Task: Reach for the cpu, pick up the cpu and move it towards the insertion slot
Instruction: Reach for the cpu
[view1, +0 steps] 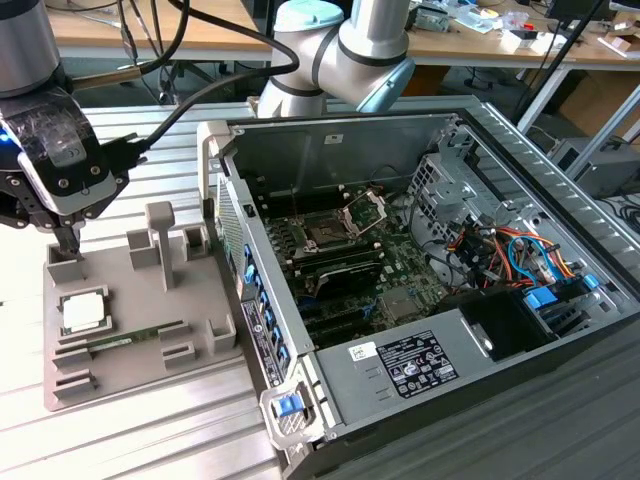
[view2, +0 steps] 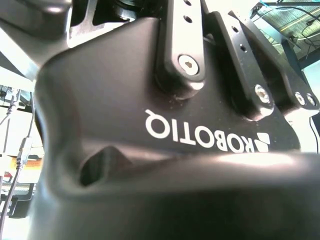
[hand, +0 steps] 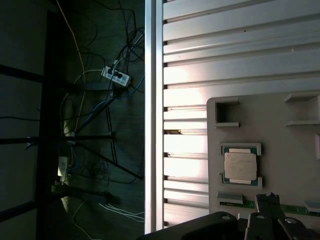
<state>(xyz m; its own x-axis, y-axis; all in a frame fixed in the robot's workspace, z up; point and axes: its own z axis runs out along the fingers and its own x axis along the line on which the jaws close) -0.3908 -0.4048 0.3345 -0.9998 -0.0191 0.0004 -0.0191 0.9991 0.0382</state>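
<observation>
Gripper: at the exterior view's left we see the black gripper (view1: 70, 243) hanging over the far end of the grey moulded parts tray (view1: 140, 340), its fingers drawn close together with nothing between them.
Cpu: we find the small flat square chip with the silvery-white top (view1: 84, 313) lying in its recess on the tray, just beside and nearer the camera than the fingertips, untouched; the first wrist view shows the cpu (hand: 240, 166) seated between its corner brackets.
Memory stick: a long thin green strip (view1: 135, 338) lies in the tray next to the cpu.
Step in hand: we judge this the reach, with no grasp made.
Next move calls for: we would need the fingers spread and centred over the chip's edges.
Insertion slot: the square dark socket with a raised silver frame (view1: 328, 232) sits inside the open computer case (view1: 520, 250), well apart, toward the exterior view's right.
</observation>
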